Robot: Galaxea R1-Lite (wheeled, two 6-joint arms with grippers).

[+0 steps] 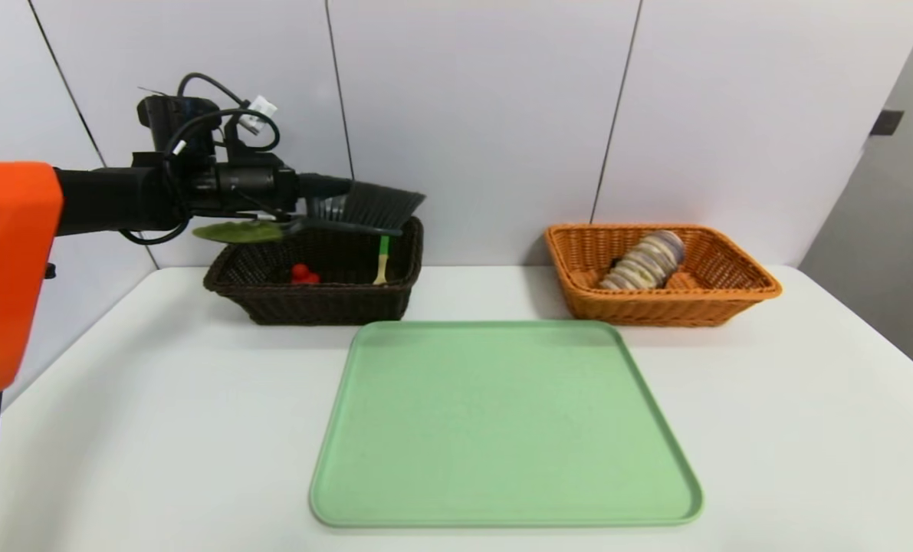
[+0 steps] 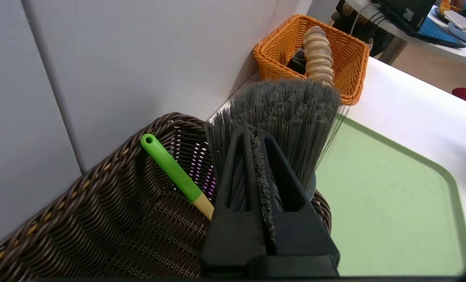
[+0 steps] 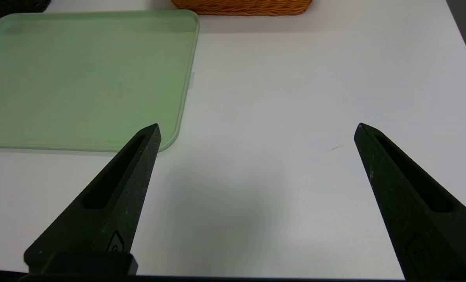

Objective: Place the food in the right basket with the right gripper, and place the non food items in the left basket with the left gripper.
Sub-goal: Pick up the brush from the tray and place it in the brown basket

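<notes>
Looks nearly done: the stripy ridged roll (image 1: 646,261) and black box (image 2: 297,62) are sitting in the orange wicker basket (image 1: 674,310), red toy (image 1: 304,276) and slotted spoon (image 2: 173,168) in the dark woven one (image 1: 326,304). Just the stiff-bristled hand brush (image 1: 379,207) is left, hanging above that basket, left gripper (image 2: 252,131) jaws pinching its bristles, right gripper (image 3: 258,129) idling wide-jawed over the counter (image 1: 157,429).

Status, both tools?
Left tool: shut on brush, above dark basket. Right tool: open, idle over table. Roll in orange basket. No obstruction visible.
</notes>
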